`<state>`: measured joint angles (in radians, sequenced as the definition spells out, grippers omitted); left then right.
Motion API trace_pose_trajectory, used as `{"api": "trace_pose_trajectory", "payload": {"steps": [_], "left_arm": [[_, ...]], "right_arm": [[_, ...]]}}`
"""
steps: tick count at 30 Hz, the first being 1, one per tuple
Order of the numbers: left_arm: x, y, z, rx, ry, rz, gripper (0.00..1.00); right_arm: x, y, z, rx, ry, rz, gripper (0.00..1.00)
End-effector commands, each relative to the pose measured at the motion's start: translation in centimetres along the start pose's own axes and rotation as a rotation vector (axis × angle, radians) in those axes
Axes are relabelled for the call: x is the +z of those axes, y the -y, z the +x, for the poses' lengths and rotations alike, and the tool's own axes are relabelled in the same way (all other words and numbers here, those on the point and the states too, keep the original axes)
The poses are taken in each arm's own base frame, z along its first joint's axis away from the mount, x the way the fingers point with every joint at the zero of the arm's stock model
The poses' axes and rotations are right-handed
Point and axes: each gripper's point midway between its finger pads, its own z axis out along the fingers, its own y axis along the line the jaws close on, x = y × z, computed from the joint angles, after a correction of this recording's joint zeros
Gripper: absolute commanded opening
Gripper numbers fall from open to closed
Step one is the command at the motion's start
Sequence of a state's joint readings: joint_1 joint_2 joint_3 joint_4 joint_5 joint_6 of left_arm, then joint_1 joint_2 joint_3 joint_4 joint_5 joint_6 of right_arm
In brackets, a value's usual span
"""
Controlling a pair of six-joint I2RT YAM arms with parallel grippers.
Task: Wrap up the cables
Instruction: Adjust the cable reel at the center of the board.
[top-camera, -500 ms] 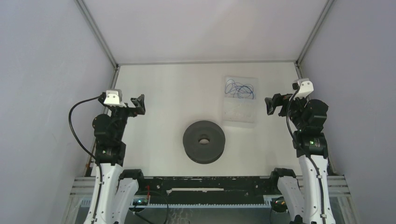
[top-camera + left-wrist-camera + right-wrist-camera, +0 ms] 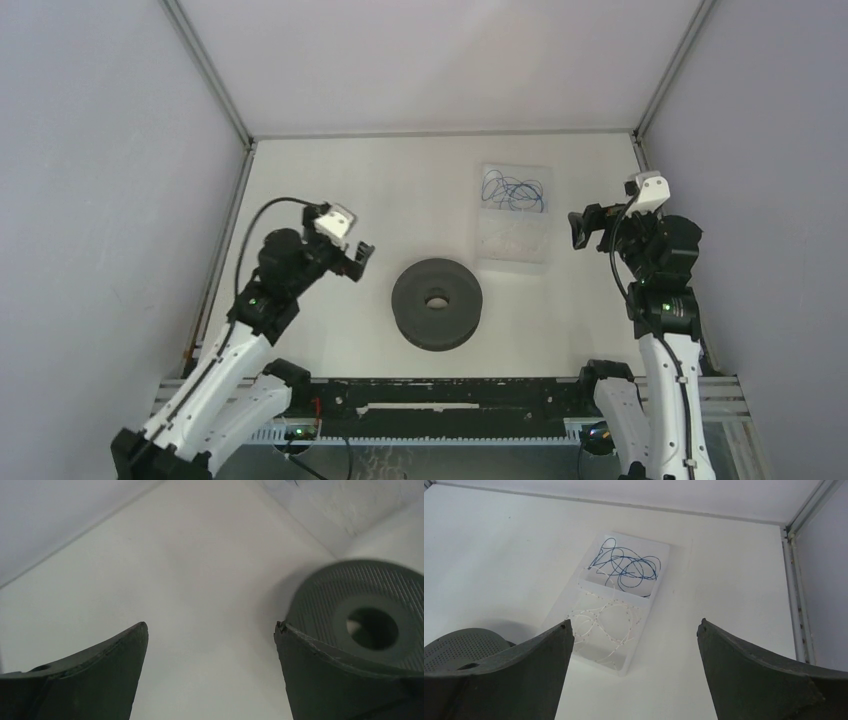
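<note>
The whitish cable (image 2: 606,622) lies in loose loops in the near compartment of a clear tray (image 2: 514,212), faintly seen in the top view (image 2: 512,240). A black spool (image 2: 437,302) lies flat at the table's middle; it also shows in the left wrist view (image 2: 370,625) and at the right wrist view's lower left (image 2: 459,645). My left gripper (image 2: 356,259) is open and empty, just left of the spool. My right gripper (image 2: 579,228) is open and empty, right of the tray.
A tangle of thin blue wire (image 2: 513,189) fills the tray's far compartment, also seen in the right wrist view (image 2: 626,567). Grey walls enclose the table on the left, right and back. A black rail (image 2: 440,395) runs along the near edge.
My left arm has swung right and forward, bringing its open gripper from the left wall side to beside the spool. The right arm has hardly moved.
</note>
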<state>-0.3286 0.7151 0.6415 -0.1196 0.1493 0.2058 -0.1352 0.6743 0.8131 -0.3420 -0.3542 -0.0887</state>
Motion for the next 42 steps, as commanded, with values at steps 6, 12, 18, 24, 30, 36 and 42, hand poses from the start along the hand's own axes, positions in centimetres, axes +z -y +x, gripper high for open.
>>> {"api": "trace_pose_trajectory", "payload": {"steps": [6, 12, 18, 24, 30, 36, 42], "left_arm": [[2.1, 9.3, 3.5, 0.255, -0.266, 0.338, 1.00], [4.6, 13.4, 4.3, 0.290, -0.347, 0.423, 1.00], [6.7, 16.4, 5.2, 0.378, -0.391, 0.442, 1.00], [7.9, 17.8, 6.9, 0.445, -0.424, 0.460, 1.00], [8.6, 16.5, 8.1, 0.503, -0.453, 0.393, 1.00], [8.1, 12.8, 9.9, 0.499, -0.500, 0.321, 0.99], [6.8, 9.2, 10.7, 0.452, -0.508, 0.261, 0.99]], "right_arm": [[0.6, -0.8, 0.8, -0.037, -0.014, -0.067, 1.00], [0.8, -1.1, 1.4, -0.050, -0.026, -0.094, 1.00], [0.9, -1.2, 1.7, -0.053, -0.035, -0.105, 1.00], [1.4, -1.2, 1.8, -0.055, -0.035, -0.101, 1.00], [3.8, -1.5, 3.1, -0.129, -0.109, -0.052, 1.00], [8.2, -3.0, 6.8, -0.255, -0.299, -0.038, 0.96], [12.5, -3.0, 9.7, -0.330, -0.449, 0.007, 0.85]]}}
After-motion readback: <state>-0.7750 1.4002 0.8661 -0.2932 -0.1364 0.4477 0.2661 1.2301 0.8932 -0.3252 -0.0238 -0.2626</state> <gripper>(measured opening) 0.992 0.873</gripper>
